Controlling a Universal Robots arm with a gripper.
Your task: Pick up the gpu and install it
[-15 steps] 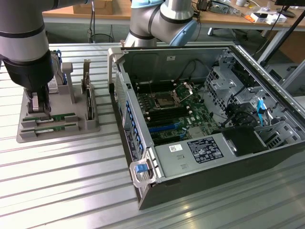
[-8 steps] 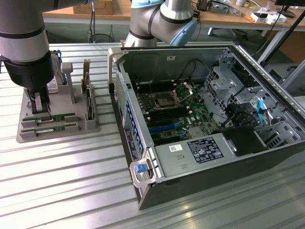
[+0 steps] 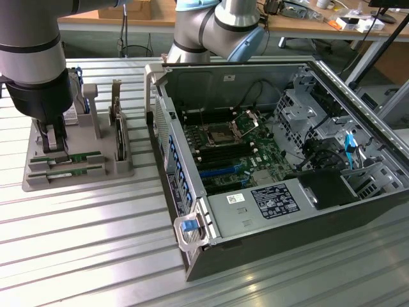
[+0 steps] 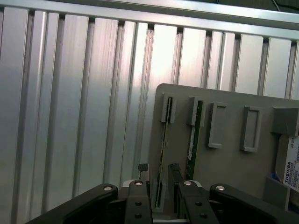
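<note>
The fingers (image 4: 138, 198) are partly open, one on each side of the green gpu (image 4: 164, 140), which stands on edge in the gray tray (image 4: 233, 168) so it's easy to grab.

The gpu (image 4: 162, 149) is green, its holder (image 4: 224, 163) pale grey, and the desk (image 4: 70, 116) silver with long ribs. The end effector (image 4: 158, 169) is black, and the drive label (image 4: 290, 170) is white with dark print. The dark case (image 3: 268, 252) has a green board (image 3: 255, 157) with blue slots (image 3: 214, 171) and a blue latch (image 3: 188, 225).
</note>
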